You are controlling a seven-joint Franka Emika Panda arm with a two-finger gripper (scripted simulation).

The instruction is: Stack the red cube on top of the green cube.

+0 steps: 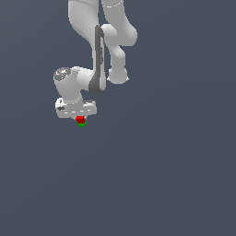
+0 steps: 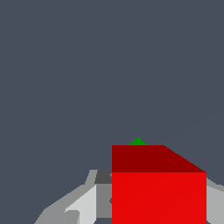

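In the exterior view, the white gripper (image 1: 80,117) points down at the left of centre. It is shut on the tiny red cube (image 1: 80,119). The green cube (image 1: 81,124) lies directly under the red cube, and the two look in contact. In the wrist view the red cube (image 2: 159,192) fills the space between the grey fingers (image 2: 85,203). Only a small corner of the green cube (image 2: 138,141) shows past its far edge. Most of the green cube is hidden by the red one.
The white arm (image 1: 99,55) reaches down from the top of the exterior view. The plain dark grey floor (image 1: 175,175) surrounds the cubes; no other objects show.
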